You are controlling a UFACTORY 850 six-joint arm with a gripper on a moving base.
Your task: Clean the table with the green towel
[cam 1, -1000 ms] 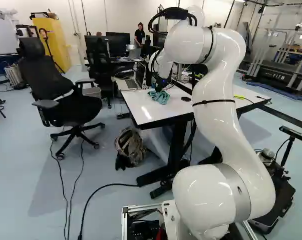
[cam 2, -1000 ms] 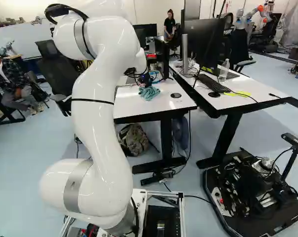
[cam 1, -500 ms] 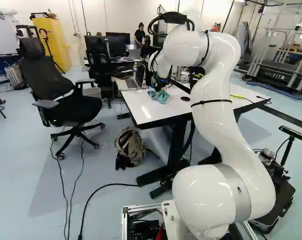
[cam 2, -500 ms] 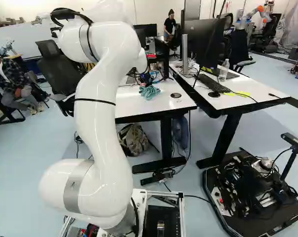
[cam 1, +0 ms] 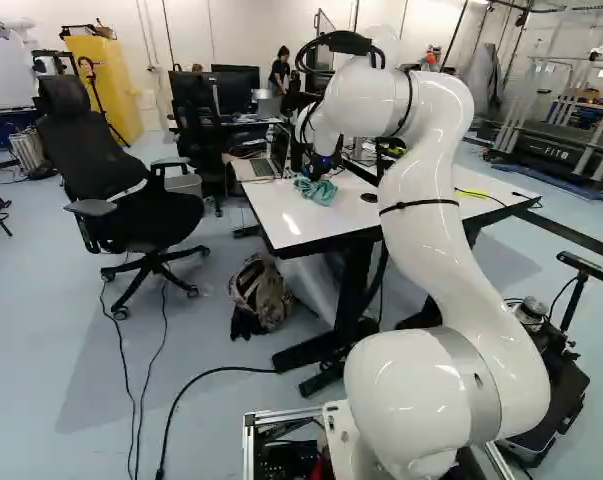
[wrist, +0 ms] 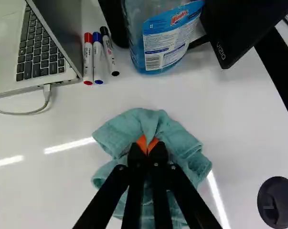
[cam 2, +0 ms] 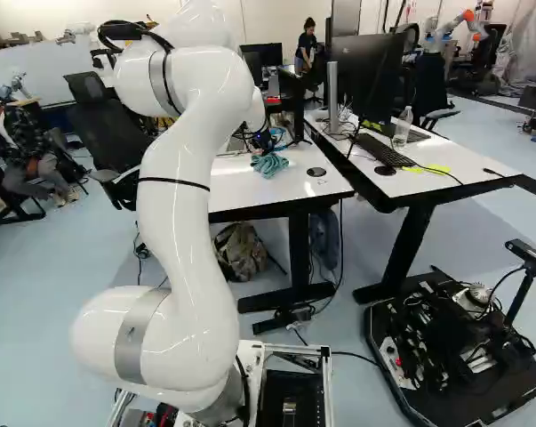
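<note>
In the left base view my gripper (cam 1: 321,168) is low over the white table (cam 1: 281,222), at the crumpled green towel (cam 1: 321,192). The right base view shows the gripper (cam 2: 266,144) just behind the bulk of the towel (cam 2: 269,165), its fingertips too small to make out. Up close in the wrist view, the gripper (wrist: 147,144) is shut on the green towel (wrist: 184,143), its orange pads pinching a fold near the middle. The cloth spreads around and under the fingers on the tabletop (wrist: 48,191).
Ahead of the gripper stand a blue spray bottle (wrist: 160,43) and several markers (wrist: 98,57), beside a laptop (wrist: 38,52). A black monitor (wrist: 249,24) stands beyond the bottle. A round black desk grommet (wrist: 277,202) is off to one side. Another table (cam 2: 454,169) adjoins.
My arm's upper links have shifted left in the left base view and right in the right base view. The gripper and towel have barely moved, slightly farther away. The base has stayed still.
</note>
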